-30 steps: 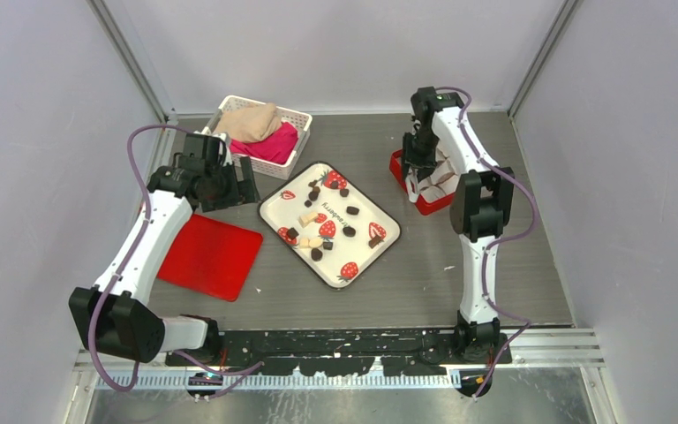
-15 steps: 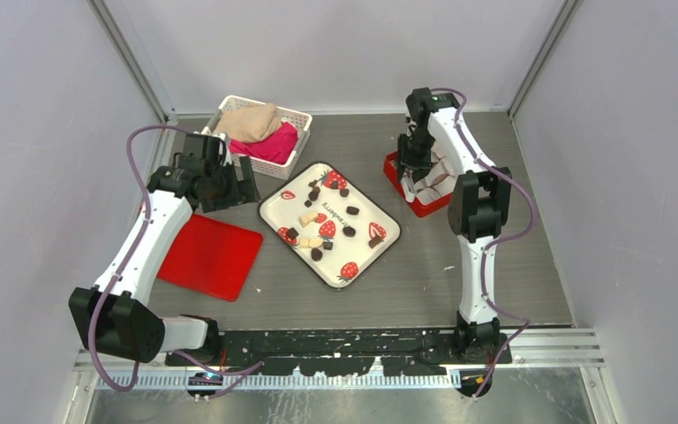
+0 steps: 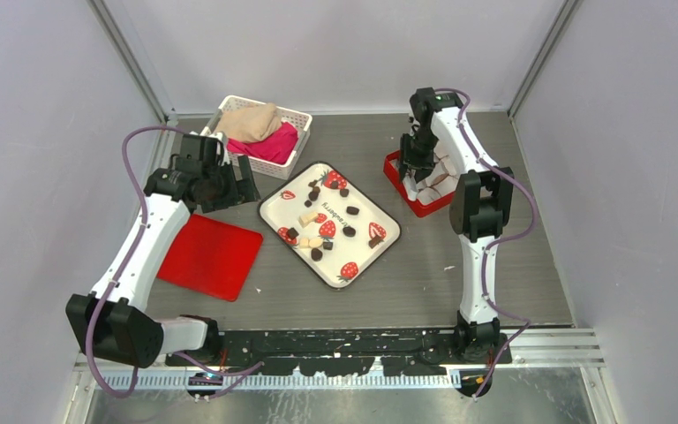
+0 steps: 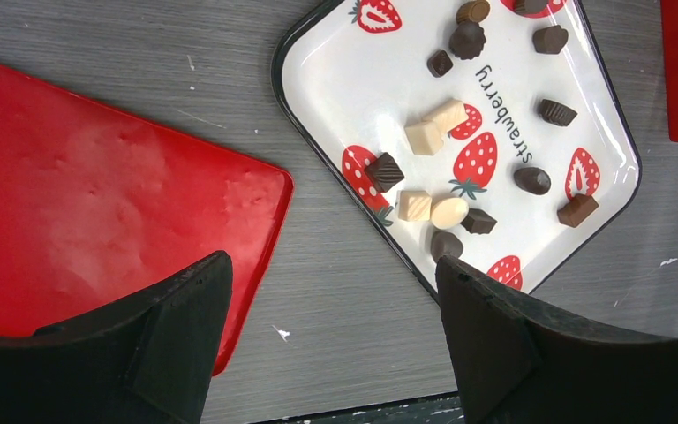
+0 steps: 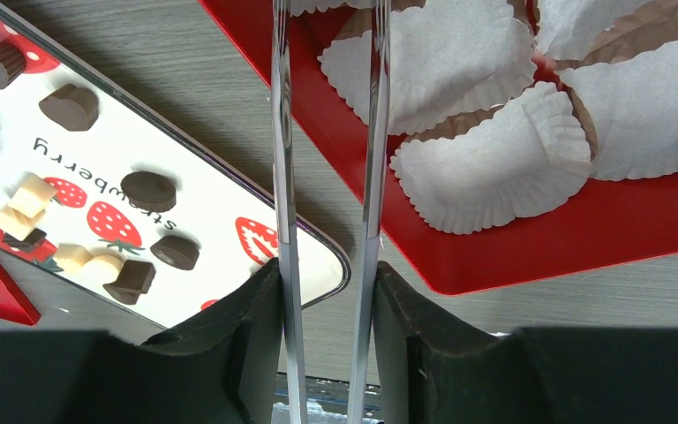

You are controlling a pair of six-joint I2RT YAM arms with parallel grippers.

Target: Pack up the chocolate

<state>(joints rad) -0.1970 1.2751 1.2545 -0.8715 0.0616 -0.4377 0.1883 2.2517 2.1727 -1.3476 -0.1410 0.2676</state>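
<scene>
Though tongs (image 5: pixel 281 177) were clamped in the right claw (image 5: pixel 327 283), the left claw (image 4: pixel 331 265) spread empty, no chocolate (image 4: pixel 531 180) was seen packed.

You see a dark grey table (image 3: pixel 424 274) with fine lines. Plain pale walls (image 3: pixel 335 44) stand on three sides of it, with silver posts (image 3: pixel 132 57) in the back corners.

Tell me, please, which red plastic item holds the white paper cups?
The red box beneath the right claw's metal tongs; the flat red sheet at left lies bare.
</scene>
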